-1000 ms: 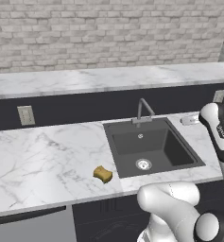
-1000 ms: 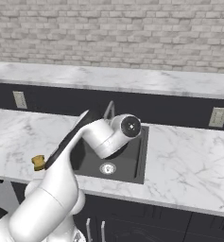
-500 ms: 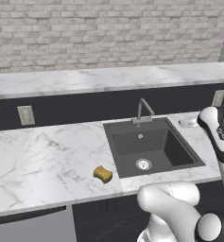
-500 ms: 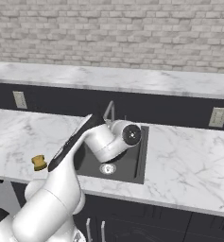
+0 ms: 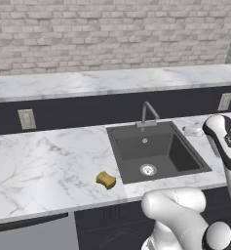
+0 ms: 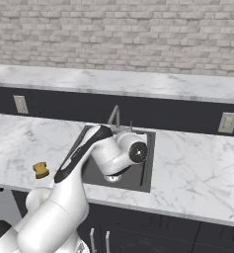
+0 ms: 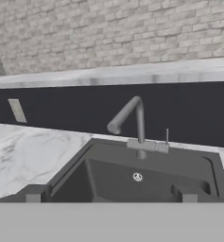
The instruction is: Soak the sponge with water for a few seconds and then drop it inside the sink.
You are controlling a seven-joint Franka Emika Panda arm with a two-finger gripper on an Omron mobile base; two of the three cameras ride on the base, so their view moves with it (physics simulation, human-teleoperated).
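The mustard-yellow sponge (image 5: 105,179) lies on the marble counter left of the sink (image 5: 184,155), close to the front edge; it is also on the counter's left part (image 6: 40,170) in the right base view. In the hand view my gripper (image 7: 110,194) faces the grey gooseneck faucet (image 7: 132,117) over the near rim of the dark basin (image 7: 108,176). Its two fingertips (image 7: 33,194) stand far apart with nothing between them. My wrist (image 6: 124,153) hovers over the sink, well right of the sponge. The water is out of view.
Part of my white hand shows right of the faucet (image 5: 147,113) in the left base view. Wall outlets (image 5: 26,118) are set in the dark backsplash under a raised marble ledge (image 5: 112,80). My white forearm (image 5: 225,142) stands at the sink's right side.
My hand has sunk lower and slightly right over the sink in the right base view. The sponge has stayed put and the fingers remain spread.
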